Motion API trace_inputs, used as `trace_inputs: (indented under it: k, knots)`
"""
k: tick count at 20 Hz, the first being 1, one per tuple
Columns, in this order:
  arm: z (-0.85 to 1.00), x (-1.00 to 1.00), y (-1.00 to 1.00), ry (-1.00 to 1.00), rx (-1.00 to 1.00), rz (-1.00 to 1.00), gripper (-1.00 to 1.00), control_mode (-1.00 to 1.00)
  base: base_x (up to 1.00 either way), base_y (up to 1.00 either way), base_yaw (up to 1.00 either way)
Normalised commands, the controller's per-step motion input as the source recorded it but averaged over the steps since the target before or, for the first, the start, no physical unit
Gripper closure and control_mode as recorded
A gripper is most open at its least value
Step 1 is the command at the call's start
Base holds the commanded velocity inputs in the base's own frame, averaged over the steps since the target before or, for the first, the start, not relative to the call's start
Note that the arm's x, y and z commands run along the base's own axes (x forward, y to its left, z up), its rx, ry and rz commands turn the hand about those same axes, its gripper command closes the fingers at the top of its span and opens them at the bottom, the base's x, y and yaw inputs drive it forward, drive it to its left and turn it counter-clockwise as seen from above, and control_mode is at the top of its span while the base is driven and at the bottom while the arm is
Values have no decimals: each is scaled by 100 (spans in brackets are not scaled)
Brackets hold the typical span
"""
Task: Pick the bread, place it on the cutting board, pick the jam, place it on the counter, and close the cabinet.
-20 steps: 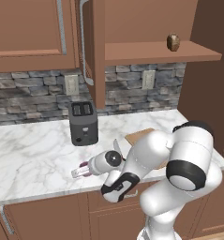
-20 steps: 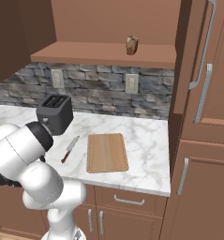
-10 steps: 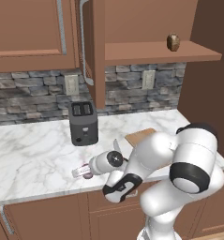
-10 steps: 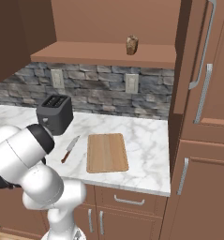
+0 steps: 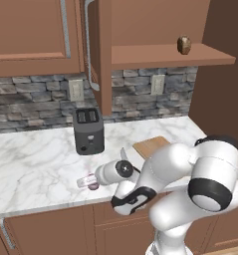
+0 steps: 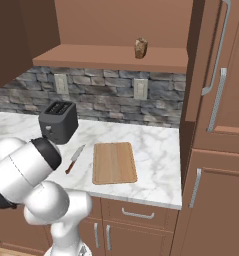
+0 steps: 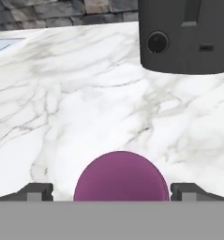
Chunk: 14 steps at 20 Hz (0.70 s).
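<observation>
My hand point(image 5: 86, 182) sits low over the front part of the counter point(image 5: 36, 164), its 2 fingers spread wide. In the hand view the 2 dark fingertips point(image 7: 37, 191) stand at either side of the jam point(image 7: 121, 176), with a gap of marble between each tip and the purple jar, so I am not pinching it. In the left base view the jam point(image 5: 93, 185) shows as a small purple shape on the marble at my hand's tip.

Just beyond the jam, further back on the counter, stands the dark toaster point(image 5: 88, 131); the hand view shows its front with a round knob.

To the right of the toaster, in the right base view, a knife point(image 6: 75, 159) with a reddish handle lies on the marble, and beside it the cutting board point(image 6: 114, 162) lies flat with nothing on it.

The bread point(image 6: 140, 48) sits up on the brown shelf point(image 6: 111, 56) above the stone backsplash, well apart from the board.

The cabinet point(image 5: 28, 35) hangs at the upper left of the left base view, and 1 door point(image 5: 101, 55) stands swung open, edge-on toward me, its long silver handle visible.
</observation>
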Motion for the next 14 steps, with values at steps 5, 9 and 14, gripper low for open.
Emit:
trace_inputs:
  k: [5,9,14]
  knots:
    - [20,-9,-7,-3,0,0,-100,-100,0,0,0]
    - [17,-13,-8,-1,0,0,-100,-100,0,0,0]
    - [15,-17,-11,0,0,0,-100,-100,0,0,0]
